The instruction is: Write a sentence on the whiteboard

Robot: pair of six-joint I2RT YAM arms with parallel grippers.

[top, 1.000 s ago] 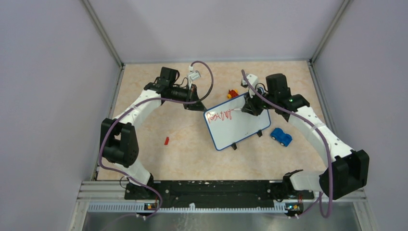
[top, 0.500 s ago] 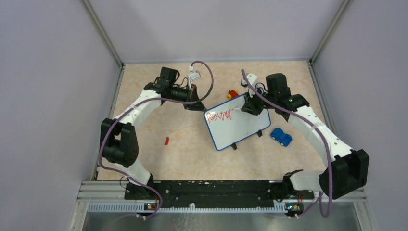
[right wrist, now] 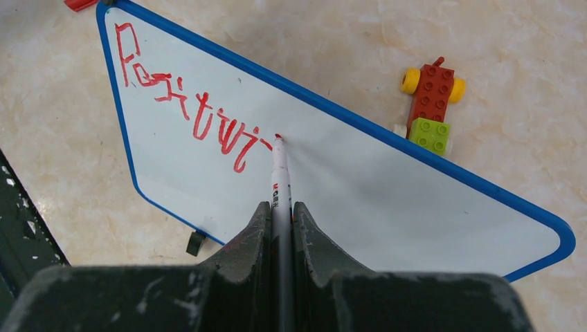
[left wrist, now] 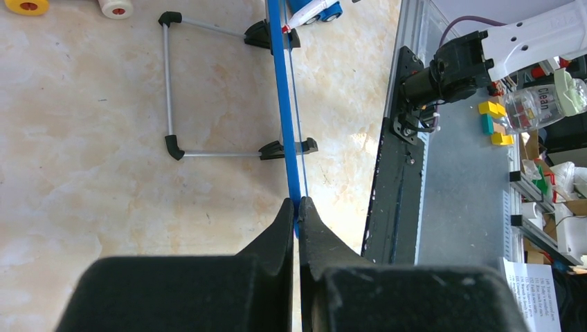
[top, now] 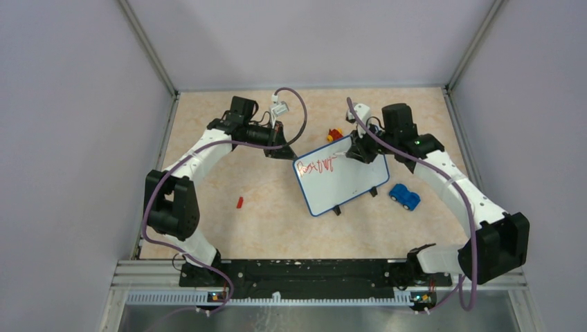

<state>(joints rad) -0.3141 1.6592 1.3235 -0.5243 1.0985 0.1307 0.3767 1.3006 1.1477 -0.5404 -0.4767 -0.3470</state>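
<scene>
The whiteboard (top: pixel 349 181), white with a blue rim, stands tilted on black feet at mid-table. Red handwriting, the start of the sentence (top: pixel 315 166), runs along its upper left part; in the right wrist view the sentence (right wrist: pixel 187 111) reads roughly "Positivi". My left gripper (top: pixel 291 153) is shut on the board's blue rim at its far left corner, and the left wrist view shows the left gripper (left wrist: pixel 297 207) pinching that thin blue edge (left wrist: pixel 280 90). My right gripper (right wrist: pixel 280 207) is shut on a white marker (right wrist: pixel 279 173), whose red tip touches the whiteboard (right wrist: pixel 387 187) just after the last letter.
A blue toy car (top: pixel 404 196) sits right of the board. A red, yellow and green brick vehicle (top: pixel 335 134) lies beyond the board's far edge, also the brick vehicle (right wrist: pixel 432 100) in the right wrist view. A small red cap (top: pixel 239 202) lies on the table at the left.
The right gripper and marker have edged slightly toward the board's far edge, adding a short red stroke. The left arm and the board have not moved.
</scene>
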